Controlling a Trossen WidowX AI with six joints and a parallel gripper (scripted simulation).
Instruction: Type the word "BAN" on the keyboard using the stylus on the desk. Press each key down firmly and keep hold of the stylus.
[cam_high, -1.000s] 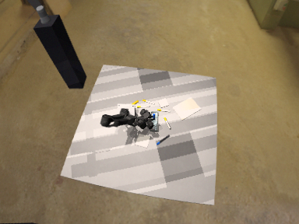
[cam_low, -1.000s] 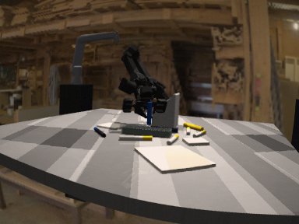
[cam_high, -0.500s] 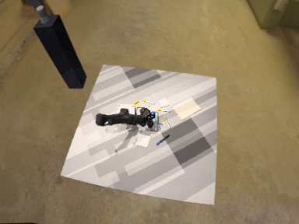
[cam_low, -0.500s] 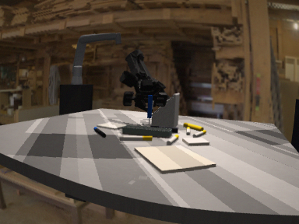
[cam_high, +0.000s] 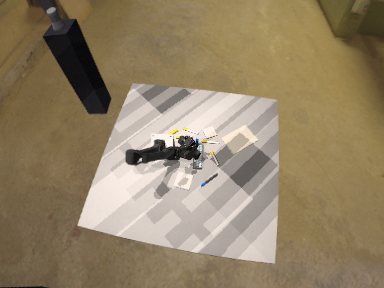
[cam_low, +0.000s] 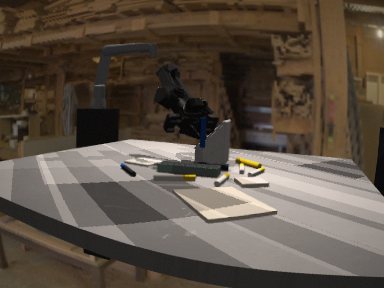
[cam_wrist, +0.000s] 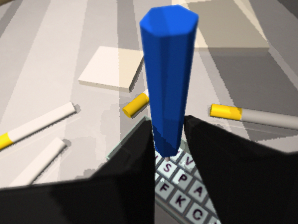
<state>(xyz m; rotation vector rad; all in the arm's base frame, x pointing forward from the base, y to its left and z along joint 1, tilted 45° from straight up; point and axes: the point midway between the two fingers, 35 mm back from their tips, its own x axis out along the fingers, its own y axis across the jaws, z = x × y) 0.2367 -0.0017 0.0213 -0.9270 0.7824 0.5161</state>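
Observation:
My gripper (cam_high: 196, 143) (cam_low: 203, 128) (cam_wrist: 167, 125) is shut on the blue stylus (cam_low: 202, 134) (cam_wrist: 170, 65), which is upright or nearly so between the fingers. The keyboard (cam_high: 198, 163) (cam_low: 189, 168) (cam_wrist: 183, 177) lies on the desk below it. In the exterior view the stylus's lower end is clearly above the keyboard, not touching it. In the wrist view the stylus's tip appears beside the S key (cam_wrist: 167, 168), with V, P, A, F and K near it. The fingers hide much of the keyboard there, and I see no B or N key.
Several yellow-and-white markers lie around the keyboard, one (cam_low: 174, 177) (cam_wrist: 252, 117) beyond it. A small pale square (cam_high: 209, 132) (cam_low: 251, 182) (cam_wrist: 112, 69) and a larger cream board (cam_high: 240, 139) (cam_low: 225, 204) lie farther out. A dark pen with a blue end (cam_high: 210, 180) (cam_low: 128, 169) lies to one side.

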